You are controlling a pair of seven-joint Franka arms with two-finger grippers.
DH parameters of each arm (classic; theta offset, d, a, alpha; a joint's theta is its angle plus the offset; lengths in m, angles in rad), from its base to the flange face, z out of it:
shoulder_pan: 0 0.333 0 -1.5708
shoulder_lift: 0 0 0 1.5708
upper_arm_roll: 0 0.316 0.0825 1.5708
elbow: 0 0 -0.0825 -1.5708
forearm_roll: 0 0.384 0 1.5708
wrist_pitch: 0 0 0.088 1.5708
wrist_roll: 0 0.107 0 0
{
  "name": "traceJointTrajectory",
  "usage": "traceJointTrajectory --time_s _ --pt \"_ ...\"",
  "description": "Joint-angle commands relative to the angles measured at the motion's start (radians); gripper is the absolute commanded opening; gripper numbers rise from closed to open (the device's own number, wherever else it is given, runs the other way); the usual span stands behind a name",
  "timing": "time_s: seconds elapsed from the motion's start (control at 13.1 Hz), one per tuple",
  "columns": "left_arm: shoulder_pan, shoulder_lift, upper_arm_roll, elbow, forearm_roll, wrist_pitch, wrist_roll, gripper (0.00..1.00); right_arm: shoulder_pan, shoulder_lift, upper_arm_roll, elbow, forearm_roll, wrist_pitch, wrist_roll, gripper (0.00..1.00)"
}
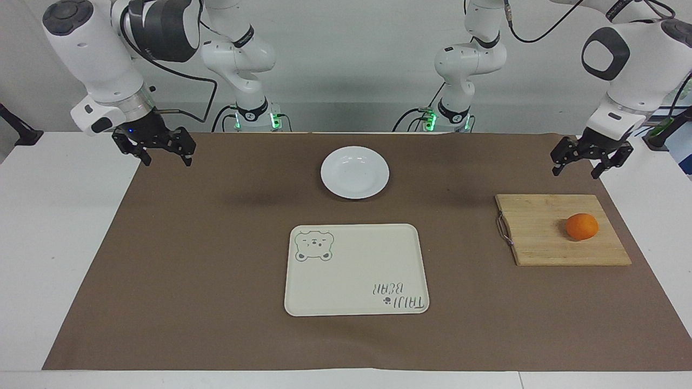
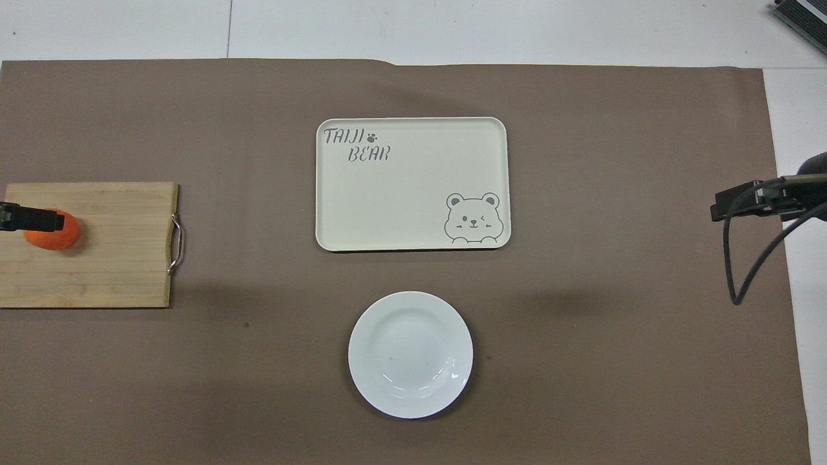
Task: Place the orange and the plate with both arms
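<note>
The orange (image 1: pixel 581 226) (image 2: pixel 55 237) lies on a bamboo cutting board (image 1: pixel 540 237) (image 2: pixel 116 258) toward the left arm's end of the table. My left gripper (image 1: pixel 574 173) (image 2: pixel 29 219) hangs open in the air over the orange and touches nothing. The white plate (image 1: pixel 354 172) (image 2: pixel 410 354) sits empty mid-table, nearer to the robots than the tray. My right gripper (image 1: pixel 166 160) (image 2: pixel 743 201) waits open and empty over the mat's edge at the right arm's end.
A cream tray (image 1: pixel 357 270) (image 2: pixel 413 187) with a bear drawing lies empty, farther from the robots than the plate. A brown mat (image 1: pixel 216 243) covers most of the white table. The cutting board has a metal handle (image 1: pixel 503 229) on its tray-facing side.
</note>
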Motion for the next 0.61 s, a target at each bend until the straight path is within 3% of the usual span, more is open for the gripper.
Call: traceJointTrajectory --time_s 0.0,0.23,0.54 --pt "0.063 0.091 -0.008 -0.009 -0.005 0.129 0.021 1.00 -0.008 -0.018 0.009 -0.018 -0.004 0.008 0.014 1.00" --pt "0.126 0.189 -0.010 -0.006 -0.005 0.266 0.028 1.00 -0.008 -0.016 0.010 -0.018 -0.004 0.007 0.014 1.00" --pt "0.151 0.266 -0.008 -0.030 -0.005 0.337 0.024 1.00 -0.008 -0.016 0.009 -0.018 -0.004 0.008 0.014 1.00"
